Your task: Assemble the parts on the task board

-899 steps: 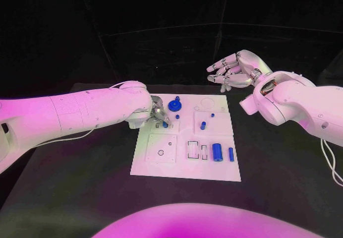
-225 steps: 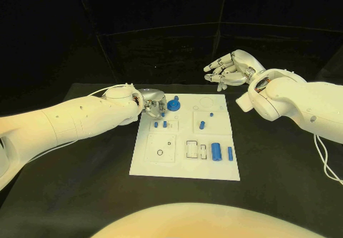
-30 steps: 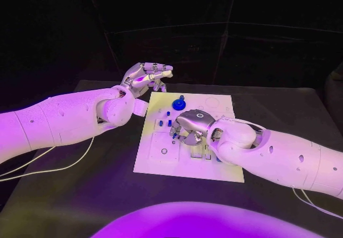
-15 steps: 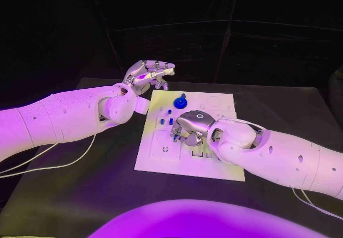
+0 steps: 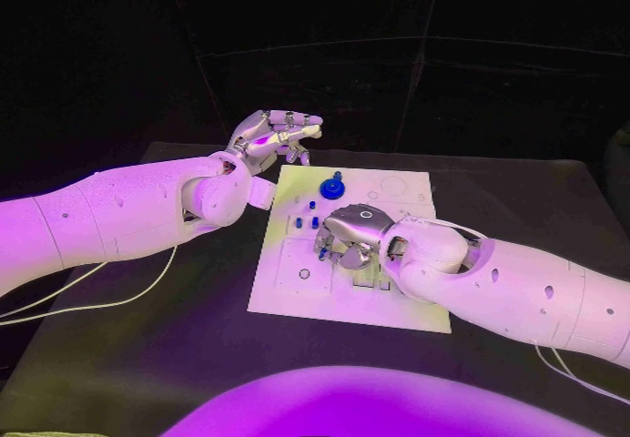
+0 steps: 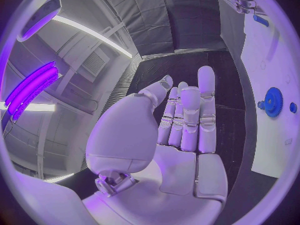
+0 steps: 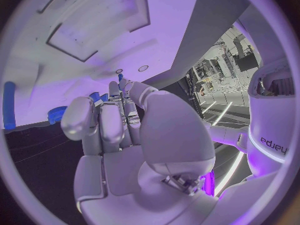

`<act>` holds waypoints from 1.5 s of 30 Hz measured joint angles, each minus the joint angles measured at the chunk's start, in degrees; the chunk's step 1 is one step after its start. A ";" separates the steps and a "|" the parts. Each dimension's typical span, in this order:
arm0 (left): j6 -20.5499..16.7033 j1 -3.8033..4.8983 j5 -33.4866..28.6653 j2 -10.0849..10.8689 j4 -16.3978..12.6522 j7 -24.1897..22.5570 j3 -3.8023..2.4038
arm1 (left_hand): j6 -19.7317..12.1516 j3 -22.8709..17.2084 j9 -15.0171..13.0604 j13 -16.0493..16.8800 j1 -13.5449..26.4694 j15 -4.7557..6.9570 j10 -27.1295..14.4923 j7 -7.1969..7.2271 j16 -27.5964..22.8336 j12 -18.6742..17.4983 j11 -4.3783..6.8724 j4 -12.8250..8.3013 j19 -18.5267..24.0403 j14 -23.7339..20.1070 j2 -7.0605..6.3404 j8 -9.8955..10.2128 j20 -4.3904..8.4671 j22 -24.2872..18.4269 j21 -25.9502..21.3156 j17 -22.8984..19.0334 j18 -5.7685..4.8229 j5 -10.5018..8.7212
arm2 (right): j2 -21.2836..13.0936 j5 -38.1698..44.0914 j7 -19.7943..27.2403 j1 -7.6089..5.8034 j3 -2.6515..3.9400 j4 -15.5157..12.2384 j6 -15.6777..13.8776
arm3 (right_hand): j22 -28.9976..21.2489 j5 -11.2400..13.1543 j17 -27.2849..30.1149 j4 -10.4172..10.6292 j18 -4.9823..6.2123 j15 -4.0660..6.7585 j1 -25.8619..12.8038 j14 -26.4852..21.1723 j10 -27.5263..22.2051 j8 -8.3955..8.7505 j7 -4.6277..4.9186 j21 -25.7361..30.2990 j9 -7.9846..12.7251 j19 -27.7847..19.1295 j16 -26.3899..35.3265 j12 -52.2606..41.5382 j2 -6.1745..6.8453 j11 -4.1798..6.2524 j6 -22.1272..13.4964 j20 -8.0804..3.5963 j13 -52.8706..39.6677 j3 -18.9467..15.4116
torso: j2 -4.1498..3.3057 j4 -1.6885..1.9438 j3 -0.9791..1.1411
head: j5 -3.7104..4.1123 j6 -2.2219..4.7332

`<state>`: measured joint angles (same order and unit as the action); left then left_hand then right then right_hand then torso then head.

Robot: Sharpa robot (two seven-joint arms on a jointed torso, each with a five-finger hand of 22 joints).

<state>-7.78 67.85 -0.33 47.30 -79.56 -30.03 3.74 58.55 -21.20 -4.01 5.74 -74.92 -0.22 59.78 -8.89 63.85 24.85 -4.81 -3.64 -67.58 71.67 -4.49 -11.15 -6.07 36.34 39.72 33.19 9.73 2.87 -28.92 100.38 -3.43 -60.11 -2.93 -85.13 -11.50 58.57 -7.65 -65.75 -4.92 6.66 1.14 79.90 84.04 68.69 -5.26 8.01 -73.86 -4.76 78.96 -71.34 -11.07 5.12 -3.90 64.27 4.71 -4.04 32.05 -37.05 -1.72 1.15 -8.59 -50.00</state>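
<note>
Over the task board (image 5: pixel 344 305), right hand (image 5: pixel 347 238) fingers (image 7: pixel 128 92) pinch a small blue part (image 7: pixel 120 77).

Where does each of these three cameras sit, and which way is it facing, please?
Head view: on the robot's head, looking down at the task board; both arms show, left hand raised beyond it, right hand over it.
Left wrist view: behind the left hand, facing past its fingers to the board's edge.
Right wrist view: behind the right hand, facing the board close up.
Shared: the blue gear appears in all three.
</note>
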 measured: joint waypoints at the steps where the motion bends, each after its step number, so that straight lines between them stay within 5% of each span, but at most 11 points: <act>1: 0.00 0.00 0.00 0.00 0.00 0.00 0.00 | 0.00 0.00 0.00 0.00 0.00 0.00 0.00 0.00 0.00 0.00 0.00 0.00 0.00 0.00 0.00 0.00 0.00 0.00 0.00 0.00 0.00 0.00 | 0.02 0.01 -0.01 0.00 -0.01 0.07 0.11 | 0.03 0.00 0.00 0.00 0.00 0.00 0.00 0.00 0.00 0.00 0.00 0.00 0.01 0.00 0.00 0.00 0.00 0.00 0.00 0.00 0.00 0.00 | 0.00 0.00 0.00 | 0.00 0.00; 25: 0.01 0.00 -0.01 -0.01 -0.01 0.06 0.00 | -0.21 0.00 0.05 0.00 0.00 -0.21 -0.20 -0.21 0.00 0.27 -0.21 0.00 0.00 -0.21 0.00 0.00 0.00 -0.06 -0.34 0.06 0.00 0.00 | 1.06 1.21 -0.76 0.12 -0.11 0.84 2.24 | 0.13 0.00 0.01 0.00 0.00 0.00 -0.22 0.00 0.00 0.01 -0.02 -0.22 0.03 0.00 -0.21 0.27 0.22 0.00 -0.02 0.00 -0.01 0.00 | 0.01 0.01 0.00 | 0.01 0.00; 33: 0.02 0.01 -0.01 0.00 -0.04 0.09 0.00 | -0.21 0.00 0.04 0.00 0.00 -0.21 -0.20 -0.21 0.00 0.27 -0.21 0.00 0.00 -0.21 0.00 0.00 0.00 -0.06 -0.34 0.06 0.00 0.00 | 1.33 2.23 -1.32 -0.01 -1.05 0.64 2.16 | 0.12 0.00 0.14 0.15 0.00 0.00 -0.82 0.00 0.00 0.18 0.09 -0.22 0.00 0.00 -0.21 0.32 0.22 0.00 0.10 0.00 -0.02 -0.15 | 0.03 0.01 -0.03 | 0.09 0.00; 39: 0.05 0.01 -0.01 0.03 -0.06 0.12 0.00 | -0.21 0.00 0.04 0.00 0.00 -0.21 -0.20 -0.21 0.00 0.27 -0.21 0.00 0.00 -0.21 0.00 0.00 0.00 -0.05 -0.34 0.06 -0.01 0.00 | 1.36 2.60 -1.51 0.02 -1.39 0.67 1.74 | -2.00 -0.67 1.06 0.86 0.00 -1.02 -2.98 -0.09 -3.67 1.65 1.72 0.54 0.94 -1.22 -0.12 2.94 1.90 -1.69 -4.15 1.13 0.22 -1.18 | 0.04 0.00 -0.04 | 0.11 -0.01; 45: 0.08 0.02 -0.01 0.06 -0.07 0.15 0.00 | -0.20 0.00 0.04 0.00 0.00 -0.21 -0.20 -0.20 0.00 0.27 -0.21 0.00 0.00 -0.21 0.00 0.00 0.00 -0.05 -0.34 0.06 0.00 0.00 | 1.06 2.79 -1.59 0.18 -1.59 0.74 0.59 | -11.51 -0.67 6.02 0.88 0.57 -2.90 -4.07 -0.43 -9.89 1.64 3.48 6.10 1.12 -5.93 3.65 5.40 3.00 -3.49 -9.43 2.37 0.56 -2.48 | 0.05 0.01 -0.03 | 0.11 -0.01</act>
<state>-7.70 67.87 -0.34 47.36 -79.63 -29.88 3.74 58.35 -21.20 -3.97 5.74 -74.92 -0.43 59.58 -9.10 63.85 25.12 -5.02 -3.64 -67.58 71.46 -4.49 -11.15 -6.07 36.29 39.39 33.25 9.72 2.87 -27.86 103.17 -5.02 -59.93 -4.53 -84.39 -10.90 47.06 -8.33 -59.73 -4.04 7.24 -1.76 75.83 83.62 58.80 -3.62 11.49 -67.76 -3.64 73.03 -67.69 -5.67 8.12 -7.39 54.84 7.08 -3.48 29.57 -37.00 -1.71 1.12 -8.48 -50.01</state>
